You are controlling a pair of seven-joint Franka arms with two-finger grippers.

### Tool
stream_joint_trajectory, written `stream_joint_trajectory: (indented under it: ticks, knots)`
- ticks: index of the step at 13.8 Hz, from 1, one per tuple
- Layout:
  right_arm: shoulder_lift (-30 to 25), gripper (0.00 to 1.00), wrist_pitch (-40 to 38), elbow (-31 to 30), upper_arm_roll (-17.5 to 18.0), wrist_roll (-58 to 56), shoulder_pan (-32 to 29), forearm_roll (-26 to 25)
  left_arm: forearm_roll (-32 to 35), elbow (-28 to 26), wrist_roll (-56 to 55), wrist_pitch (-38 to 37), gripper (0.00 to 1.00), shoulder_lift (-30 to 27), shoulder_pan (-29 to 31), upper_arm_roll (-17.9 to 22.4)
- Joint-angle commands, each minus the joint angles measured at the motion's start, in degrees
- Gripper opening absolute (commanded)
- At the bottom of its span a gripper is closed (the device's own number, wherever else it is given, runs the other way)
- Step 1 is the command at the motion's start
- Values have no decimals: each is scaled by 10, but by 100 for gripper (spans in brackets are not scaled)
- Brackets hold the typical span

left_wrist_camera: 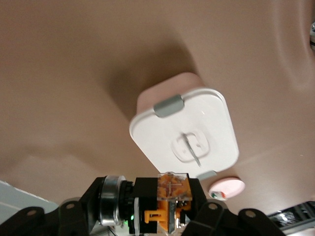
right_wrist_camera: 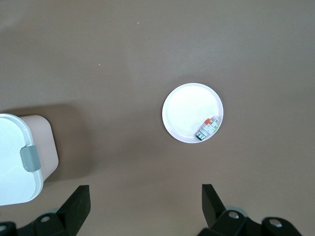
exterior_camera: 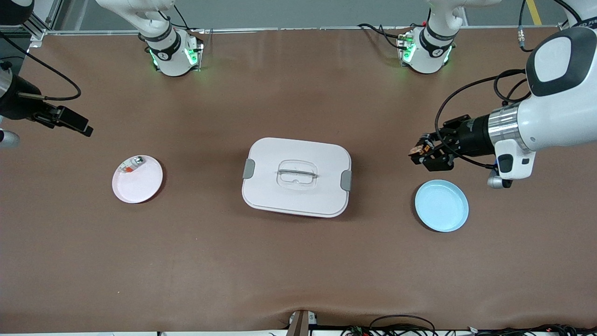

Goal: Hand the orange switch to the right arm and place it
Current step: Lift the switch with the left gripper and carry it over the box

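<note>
Left gripper [exterior_camera: 416, 151] clamped on orange switch [left_wrist_camera: 172, 189], aloft at 11 o'clock above blue plate [exterior_camera: 441, 206]. Right gripper [right_wrist_camera: 145, 199] waits, jaws spread, empty, at 10 o'clock above pink plate [exterior_camera: 138, 182] carrying silver-white piece [exterior_camera: 131, 164]. Lidded white box [exterior_camera: 296, 176] between plates.

A pink plate [right_wrist_camera: 193, 113] lies on the brown surface [right_wrist_camera: 123, 54], a small silver-white piece [right_wrist_camera: 207, 129] at its rim. A lidded white box [right_wrist_camera: 22, 157] sits well apart from the plate. The right pincer [right_wrist_camera: 146, 206] hangs wide open.

No readable text, label, brand, number or sign is showing in any of the views. The white lidded box [exterior_camera: 296, 177], the pink plate [exterior_camera: 137, 179], the blue plate [exterior_camera: 441, 206] and the brown table [exterior_camera: 298, 261] are all showing plain, unmarked surfaces. Any marks on the robot bases [exterior_camera: 173, 53] are appearing too small to read.
</note>
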Motion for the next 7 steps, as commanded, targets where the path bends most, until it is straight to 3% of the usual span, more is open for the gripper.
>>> stream_joint_trajectory:
  ticks: [1, 3, 7]
  knots:
    - [0, 100, -1, 0, 1, -12, -2, 7, -47, 20, -95, 35, 23, 10, 0, -22]
    - [0, 100, -2, -1, 1, -54, -4, 2, -55, 19, -169, 95, 23, 15, -16, -45]
    - [8, 100, 4, 0, -1, -73, -12, 8, -49, 19, -299, 203, 23, 39, -94, -47]
